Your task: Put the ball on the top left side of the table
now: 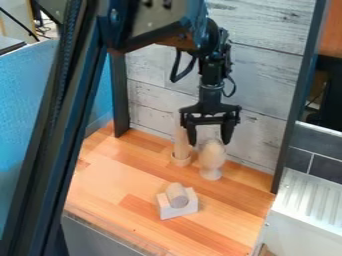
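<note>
Whitewashed planks [267, 75] stand behind the wooden bench [100, 175], framed by dark posts, and we see a blue panel [27, 95] on the picture's left. We find the arm [150, 27] coming in across the top, its upper part slanting toward the middle. From there the wrist [212, 75] drops nearly straight down, a black cable looped on either side, so that the pincer [209, 144] points at the bench. We see its two fingers spread wide, hanging level with each other around the height of the ball's top in our view; we cannot tell whether either one touches anything.

Our ball [212, 152], a round wooden piece in a footed wooden egg cup, sits toward the back of the bench, right of the middle. Just beside it, on the picture's left, we have an upright wooden stick [181, 145] with a round base. Nearer us, a wooden cylinder [177, 195] leans in a notched pale block [179, 212].
</note>
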Robot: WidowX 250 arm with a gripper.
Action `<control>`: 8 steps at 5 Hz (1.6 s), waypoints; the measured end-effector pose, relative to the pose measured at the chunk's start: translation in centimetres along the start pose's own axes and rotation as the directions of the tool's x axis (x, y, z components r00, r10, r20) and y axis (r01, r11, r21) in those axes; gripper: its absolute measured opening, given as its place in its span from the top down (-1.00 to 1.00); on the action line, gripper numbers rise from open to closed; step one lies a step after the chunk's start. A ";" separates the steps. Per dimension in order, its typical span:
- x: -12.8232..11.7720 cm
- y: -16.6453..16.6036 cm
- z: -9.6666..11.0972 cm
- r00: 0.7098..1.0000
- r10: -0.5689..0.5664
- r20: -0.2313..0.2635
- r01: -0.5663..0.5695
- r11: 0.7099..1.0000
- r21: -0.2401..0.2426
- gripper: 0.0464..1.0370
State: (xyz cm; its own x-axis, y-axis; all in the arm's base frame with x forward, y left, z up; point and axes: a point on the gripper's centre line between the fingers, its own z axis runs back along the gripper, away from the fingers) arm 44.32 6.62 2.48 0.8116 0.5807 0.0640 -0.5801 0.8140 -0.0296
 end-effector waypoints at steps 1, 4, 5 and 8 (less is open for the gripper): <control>0.1 -0.4 -0.4 1.000 0.004 0.001 -0.004 1.000 0.005 -0.93; 0.6 -0.9 -1.3 1.000 0.030 -0.002 -0.030 0.999 0.015 -0.39; 0.2 -0.7 -1.3 0.999 0.033 -0.026 -0.033 0.999 -0.012 -0.39; 1.1 2.9 6.1 0.993 0.112 -0.035 -0.116 0.978 -0.174 -0.39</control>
State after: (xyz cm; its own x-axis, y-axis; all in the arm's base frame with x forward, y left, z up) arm 43.07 9.55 8.58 0.7434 0.6683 0.0256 -0.6497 0.7307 -0.2096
